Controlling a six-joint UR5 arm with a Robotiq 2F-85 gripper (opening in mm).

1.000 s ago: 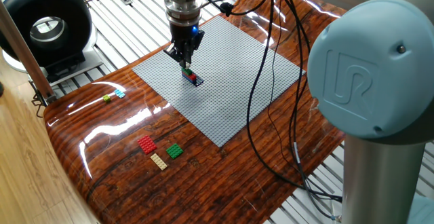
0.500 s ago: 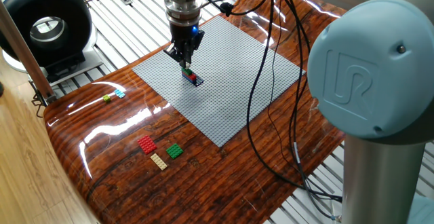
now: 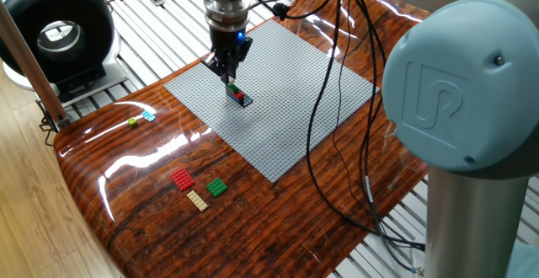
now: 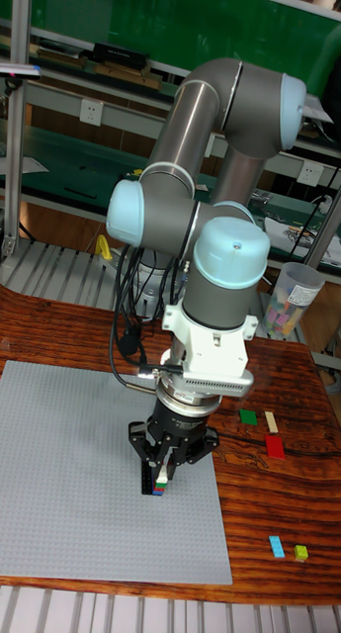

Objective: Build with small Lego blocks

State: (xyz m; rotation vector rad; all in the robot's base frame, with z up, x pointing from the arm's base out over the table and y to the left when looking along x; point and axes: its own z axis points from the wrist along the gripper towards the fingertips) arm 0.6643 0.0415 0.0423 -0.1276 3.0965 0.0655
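Observation:
A short row of small Lego blocks (image 3: 240,96), green, red and dark blue, is pressed onto the grey baseplate (image 3: 290,101) near its left middle. My gripper (image 3: 227,75) points straight down at the row's far end, fingertips drawn together and just above or touching it. The tall fixed view shows the same: gripper (image 4: 159,473) over the blocks (image 4: 157,486) near the baseplate's (image 4: 71,475) right edge. Whether a block sits between the tips is hidden. Loose blocks lie on the wood: red (image 3: 183,179), tan (image 3: 197,200), green (image 3: 216,187), yellow-green (image 3: 133,122), light blue (image 3: 149,116).
Black cables (image 3: 328,126) hang from the arm across the baseplate's right side. A black ring-shaped device (image 3: 57,34) stands at the back left on slatted metal. The arm's large grey joint (image 3: 459,84) fills the right foreground. A cup of blocks (image 4: 287,297) stands behind the table.
The gripper has stayed in place over the row of blocks. Nothing has moved.

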